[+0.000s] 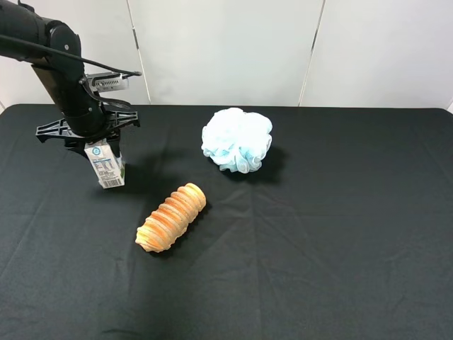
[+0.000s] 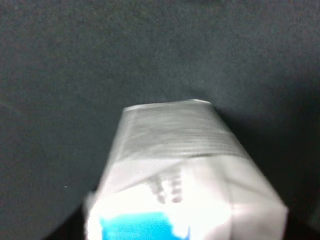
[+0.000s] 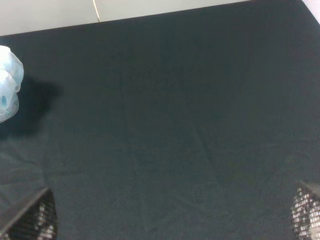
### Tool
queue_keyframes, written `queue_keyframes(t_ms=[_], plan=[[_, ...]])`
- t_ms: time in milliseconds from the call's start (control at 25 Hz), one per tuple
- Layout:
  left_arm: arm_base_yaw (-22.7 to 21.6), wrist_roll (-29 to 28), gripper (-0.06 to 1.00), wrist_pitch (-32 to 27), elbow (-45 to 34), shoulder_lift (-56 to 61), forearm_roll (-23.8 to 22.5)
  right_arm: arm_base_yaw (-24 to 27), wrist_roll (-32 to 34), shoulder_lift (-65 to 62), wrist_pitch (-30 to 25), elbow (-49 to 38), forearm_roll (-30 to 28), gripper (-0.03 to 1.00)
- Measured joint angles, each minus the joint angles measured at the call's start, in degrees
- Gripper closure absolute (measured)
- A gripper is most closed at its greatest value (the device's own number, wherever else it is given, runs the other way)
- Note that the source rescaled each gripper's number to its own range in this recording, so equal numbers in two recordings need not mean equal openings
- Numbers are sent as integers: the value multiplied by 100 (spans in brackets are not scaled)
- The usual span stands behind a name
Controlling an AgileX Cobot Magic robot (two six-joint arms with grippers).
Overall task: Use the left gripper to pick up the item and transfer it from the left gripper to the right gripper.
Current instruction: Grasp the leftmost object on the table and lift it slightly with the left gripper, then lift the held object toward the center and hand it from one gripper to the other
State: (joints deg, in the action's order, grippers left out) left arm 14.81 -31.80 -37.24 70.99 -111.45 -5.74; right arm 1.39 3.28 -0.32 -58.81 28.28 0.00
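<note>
Carton (image 1: 106,164) hangs over the table's (image 1: 340,234) left side, clamped by its top in our left gripper (image 1: 94,139). We judge it light, smooth and crushable. Our right gripper (image 3: 169,214), spread wide, should take its free lower body.
</note>
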Motion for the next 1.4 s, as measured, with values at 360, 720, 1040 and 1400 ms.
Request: queue_keyframes(t_ms=[360,720,1040,1400], plan=[[0,-61,94,7,0,0,0,0,0,0,0,0,0,-3],[0,-67,94,-42,0,227,24,0,0,0,0,0,0,-3],[0,59,94,-594,0,869,47,0,0,0,0,0,0,-3],[0,752,94,-1072,0,1425,112,0,0,0,0,0,0,-3]])
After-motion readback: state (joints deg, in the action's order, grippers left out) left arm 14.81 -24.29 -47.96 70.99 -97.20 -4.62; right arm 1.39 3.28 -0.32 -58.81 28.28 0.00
